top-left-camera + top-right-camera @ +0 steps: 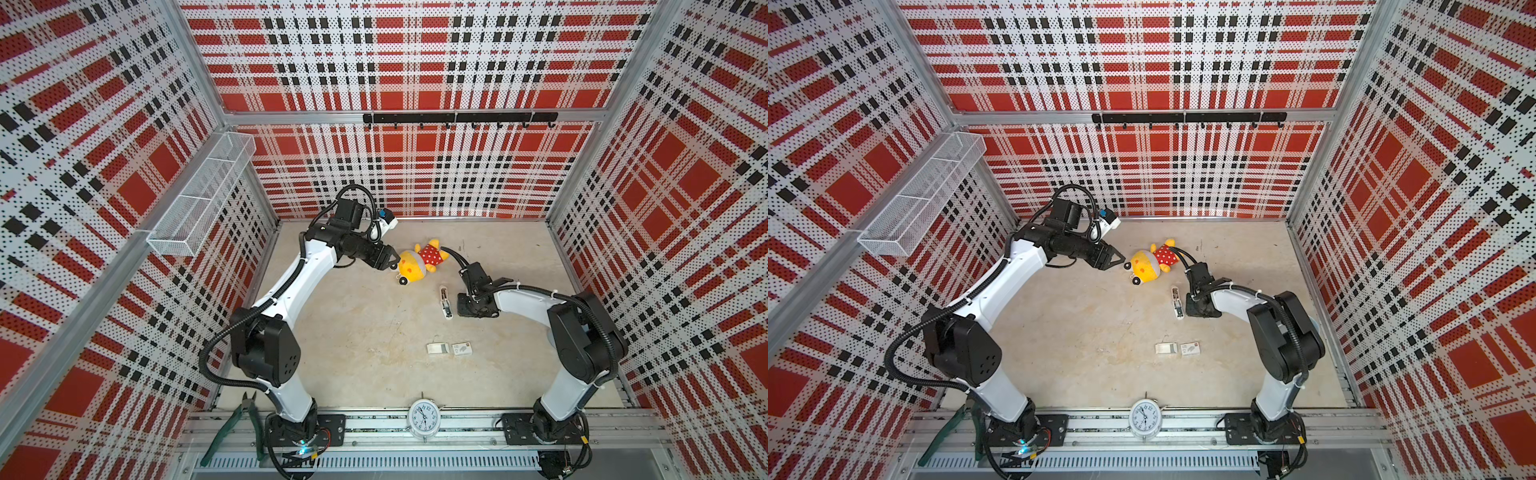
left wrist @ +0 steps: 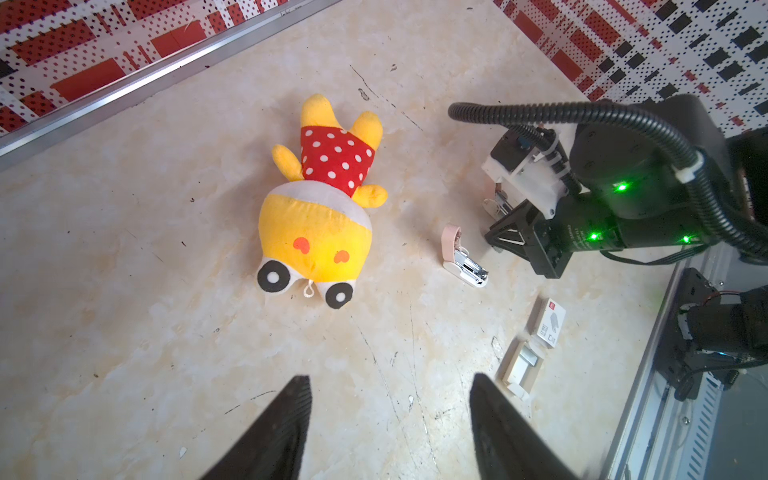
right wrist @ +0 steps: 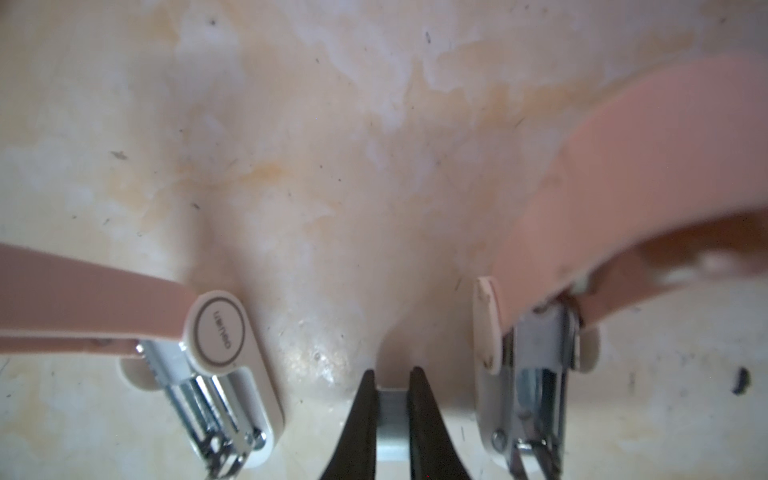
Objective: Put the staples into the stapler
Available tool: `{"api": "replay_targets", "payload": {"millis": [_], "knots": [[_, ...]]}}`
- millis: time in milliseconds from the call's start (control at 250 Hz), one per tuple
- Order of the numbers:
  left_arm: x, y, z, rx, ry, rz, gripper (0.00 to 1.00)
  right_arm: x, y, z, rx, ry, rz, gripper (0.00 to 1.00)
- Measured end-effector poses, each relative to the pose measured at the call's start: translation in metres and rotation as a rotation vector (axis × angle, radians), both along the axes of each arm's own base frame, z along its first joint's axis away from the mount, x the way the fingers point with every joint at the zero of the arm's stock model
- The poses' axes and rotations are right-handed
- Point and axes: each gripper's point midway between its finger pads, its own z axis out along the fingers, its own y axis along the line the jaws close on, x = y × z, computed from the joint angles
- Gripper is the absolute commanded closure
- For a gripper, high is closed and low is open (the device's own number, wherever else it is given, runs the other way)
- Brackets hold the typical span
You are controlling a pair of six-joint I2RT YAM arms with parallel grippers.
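I work in a lab test cell; perforated plaid panels (image 1: 415,62) in aluminium framing (image 1: 291,118) box me in; my arm bases (image 1: 299,424) bolt to a slotted rail (image 1: 465,424).

arms (image 1: 291,286) white shells, black joints | cables (image 1: 200,357) black, ribbed | left tool (image 2: 390,377) — black wedges

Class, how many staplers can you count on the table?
2. In the right wrist view, the logo-marked stapler and the raised-lid stapler flank the right gripper; top views show only one.

Bare table (image 1: 353,332) lies open on the left; plush toy (image 1: 417,262), stapler (image 1: 444,301) and boxes (image 1: 462,348) crowd its right half
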Motion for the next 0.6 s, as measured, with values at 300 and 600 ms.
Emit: {"api": "replay_targets", "payload": {"millis": [300,600], "knots": [[0.0,0.0,0.0,-0.001,0.002,0.002,0.36,0.004,-0.001,0.015,-0.006,-0.044,0.021,0.86],[0.0,0.0,0.0,-0.002,0.005,0.006,0.36,0.009,-0.006,0.031,-0.035,-0.1,0.041,0.85]]}}
